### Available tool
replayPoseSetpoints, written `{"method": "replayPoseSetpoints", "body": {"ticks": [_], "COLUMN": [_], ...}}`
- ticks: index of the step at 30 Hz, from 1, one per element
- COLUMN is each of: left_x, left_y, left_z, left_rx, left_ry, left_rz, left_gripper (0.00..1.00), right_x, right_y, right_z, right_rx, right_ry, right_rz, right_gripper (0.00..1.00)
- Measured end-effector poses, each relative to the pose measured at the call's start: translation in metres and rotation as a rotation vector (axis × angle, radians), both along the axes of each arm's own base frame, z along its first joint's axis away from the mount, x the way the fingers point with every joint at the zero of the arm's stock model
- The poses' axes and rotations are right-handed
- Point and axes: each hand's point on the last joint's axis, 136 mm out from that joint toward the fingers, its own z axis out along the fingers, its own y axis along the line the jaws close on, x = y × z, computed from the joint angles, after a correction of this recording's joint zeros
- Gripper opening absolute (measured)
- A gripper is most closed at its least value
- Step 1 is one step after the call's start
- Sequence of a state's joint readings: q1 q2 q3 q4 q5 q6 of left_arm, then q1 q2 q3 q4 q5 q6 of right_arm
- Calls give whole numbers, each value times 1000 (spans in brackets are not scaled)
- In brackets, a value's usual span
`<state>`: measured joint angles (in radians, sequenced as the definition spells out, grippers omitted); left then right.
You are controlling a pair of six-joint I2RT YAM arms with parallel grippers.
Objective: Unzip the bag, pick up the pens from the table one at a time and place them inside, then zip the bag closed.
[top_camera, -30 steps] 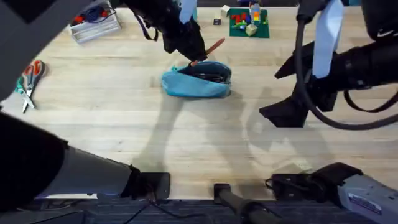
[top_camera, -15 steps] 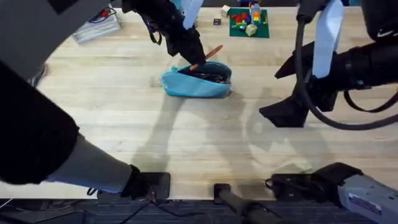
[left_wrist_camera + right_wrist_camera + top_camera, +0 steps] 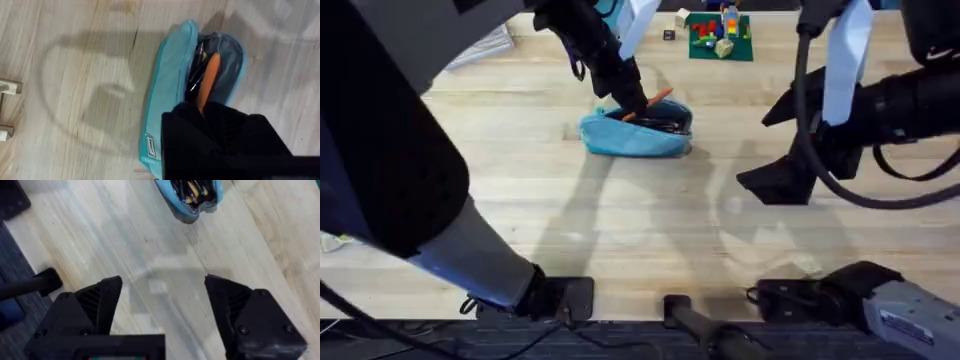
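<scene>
Light blue soft fabric pencil pouch [image 3: 636,131] lies on the pale plank wooden tabletop [image 3: 620,220], toward the far middle, zipper undone and mouth gaping; dark slim pen [image 3: 196,75] already lies inside it along one wall; orange pen is pinched in the left gripper [image 3: 630,102], black fingers closed on its rear end, front end dipping into the pouch opening (left wrist view shows the orange shaft [image 3: 207,80] slanting down beside the dark pen, pouch [image 3: 172,95] walls on both sides); left arm reaches across from the lower left, large and dark under the camera; right gripper [image 3: 790,185] hovers above bare table, well to the right of the pouch, holding nothing; right wrist view shows its two black fingers [image 3: 95,305] spread wide apart over the planks, with the pouch [image 3: 192,197] farther off and dark contents visible in its mouth; green baseplate with coloured toy bricks [image 3: 720,35] sits at the far edge behind the pouch, apart from it.
</scene>
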<state>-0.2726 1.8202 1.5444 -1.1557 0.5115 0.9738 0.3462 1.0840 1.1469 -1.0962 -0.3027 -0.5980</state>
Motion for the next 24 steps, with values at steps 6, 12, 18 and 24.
{"method": "replayPoseSetpoints", "body": {"ticks": [6,12,18,24], "left_x": [1,1,0,-1], "left_y": [1,1,0,-1], "left_z": [-10,-11,-11,-11], "left_rx": [12,15,14,16], "left_ry": [26,27,26,30], "left_rz": [1,1,-7,-8], "left_gripper": [42,43,907,993], "right_x": [0,0,0,0], "right_y": [0,0,0,0], "right_z": [0,0,0,0], "right_rx": [0,0,0,0], "right_ry": [0,0,0,0], "right_rz": [0,0,0,0], "right_gripper": [998,998,997,997]}}
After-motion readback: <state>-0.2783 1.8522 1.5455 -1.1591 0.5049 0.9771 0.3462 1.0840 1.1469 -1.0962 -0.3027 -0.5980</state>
